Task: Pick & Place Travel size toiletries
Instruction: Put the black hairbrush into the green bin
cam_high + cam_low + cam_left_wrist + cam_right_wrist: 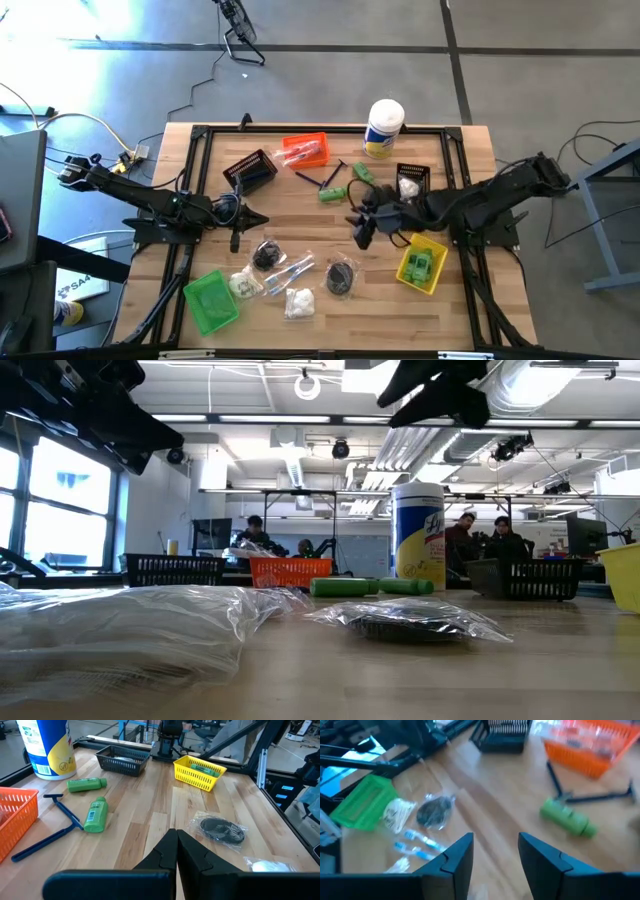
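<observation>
Some toiletries lie loose on the table. Two green mini bottles (333, 192) (96, 814) and thin sticks (320, 178) (60, 820) are near the far middle. Dark round bundles in clear bags (342, 275) (435, 811), a slim toothbrush packet (290, 272) and bags of white puffs (298, 300) are toward the near edge. My left gripper (255, 218) (176, 845) is shut and empty, left of centre above the table. My right gripper (360, 225) (495, 850) hangs open and empty above the table's middle, near the green bottles.
An orange bin (305, 150), two black bins (250, 170) (412, 180), a yellow bin (422, 262) holding green items and a green bin (210, 298) ring the work area. A tall white canister (384, 127) stands at the far edge. People sit in the room beyond.
</observation>
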{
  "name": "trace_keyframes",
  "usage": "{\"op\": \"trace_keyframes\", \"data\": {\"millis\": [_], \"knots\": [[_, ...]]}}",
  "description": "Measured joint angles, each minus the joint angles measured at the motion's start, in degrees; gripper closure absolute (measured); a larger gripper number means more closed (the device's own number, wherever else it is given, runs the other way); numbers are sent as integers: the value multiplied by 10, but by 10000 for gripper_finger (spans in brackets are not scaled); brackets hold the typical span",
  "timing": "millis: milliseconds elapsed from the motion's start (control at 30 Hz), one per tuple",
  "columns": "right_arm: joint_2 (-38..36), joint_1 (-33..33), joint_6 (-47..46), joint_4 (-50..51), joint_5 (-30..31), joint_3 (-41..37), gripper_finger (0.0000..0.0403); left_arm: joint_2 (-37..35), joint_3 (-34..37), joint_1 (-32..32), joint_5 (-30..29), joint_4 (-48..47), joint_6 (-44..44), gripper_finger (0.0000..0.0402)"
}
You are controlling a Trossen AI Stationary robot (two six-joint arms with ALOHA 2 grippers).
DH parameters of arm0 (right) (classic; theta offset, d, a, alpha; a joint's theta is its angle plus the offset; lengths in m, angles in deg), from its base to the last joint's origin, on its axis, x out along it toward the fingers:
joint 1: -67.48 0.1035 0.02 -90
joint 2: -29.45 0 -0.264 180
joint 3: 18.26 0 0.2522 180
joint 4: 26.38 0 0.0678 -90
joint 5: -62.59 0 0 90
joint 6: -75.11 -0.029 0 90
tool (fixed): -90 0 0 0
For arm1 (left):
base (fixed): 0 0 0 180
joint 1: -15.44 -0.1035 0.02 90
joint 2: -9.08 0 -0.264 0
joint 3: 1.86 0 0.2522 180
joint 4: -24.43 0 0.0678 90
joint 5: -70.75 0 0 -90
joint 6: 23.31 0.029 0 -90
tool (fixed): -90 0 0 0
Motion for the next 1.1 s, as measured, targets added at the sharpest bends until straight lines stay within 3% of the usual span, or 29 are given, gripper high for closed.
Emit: {"op": "trace_keyframes", "data": {"millis": [433, 767, 1100], "knots": [[0, -89, 97, -5, -3, 0, 255, 0, 0, 0, 0, 0, 0, 402], [0, -163, 217, -4, -135, 0, 255, 0, 0, 0, 0, 1, 0, 402], [0, -224, 312, -4, -130, 0, 233, 0, 0, 0, -14, 5, -3, 402]]}}
